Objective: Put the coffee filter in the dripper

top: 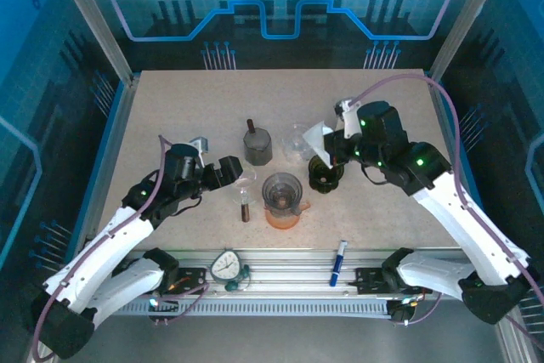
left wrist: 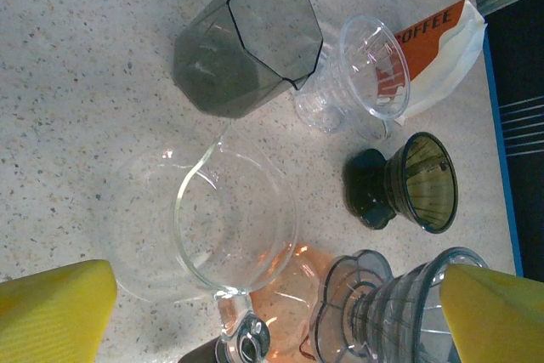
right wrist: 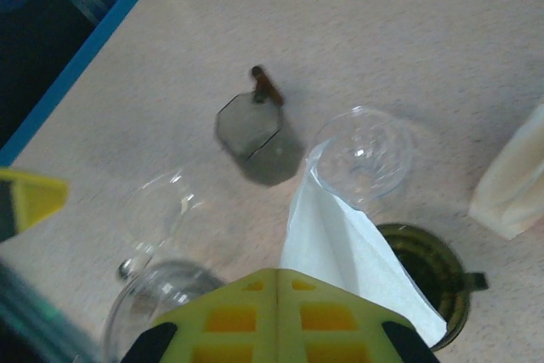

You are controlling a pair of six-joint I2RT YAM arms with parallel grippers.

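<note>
**A:** Over to the right arm. The right fingers (right wrist: 276, 299) are pressed together, and the white coffee filter (right wrist: 344, 248) is pinched between them, its folded paper fanning up and away from the pinch.

**B:** And the dark green dripper (right wrist: 432, 288)?

**A:** Right underneath, at about 4 o'clock from the pinch in the wrist view. The filter's lower corner overlaps the dripper's open mouth. Whether paper touches the ribbed inner wall, I cannot tell.

**B:** From overhead the filter hangs tilted at the dripper's 12 o'clock. The dripper stands upright on the speckled tabletop (top: 170, 108), mouth up.

**A:** Left side now. The left fingers (top: 228, 172) are spread wide apart with nothing gripped. A glass carafe (left wrist: 234, 223) sits in the gap between them in the wrist view, and the tabletop shows straight through its glass.

**B:** Plenty of other vessels out there. Overhead, at the dark dripper's 8 o'clock, a clear dripper (top: 282, 189) is seated in the mouth of an orange server (top: 283, 217).

**A:** A second clear dripper (left wrist: 374, 65) stands on its own at roughly 11 o'clock from the dark one. A coffee bag (left wrist: 442, 44) lies just beside it.

**B:** The grey octagonal pot (top: 257, 147) is at 10 o'clock, its mouth open, and it looks empty.

**A:** Down at 6 o'clock, along the near rail, a blue pen (top: 338, 261) lies well apart from the drippers, with a round white dial (top: 228, 265) off at its 9 o'clock
</note>
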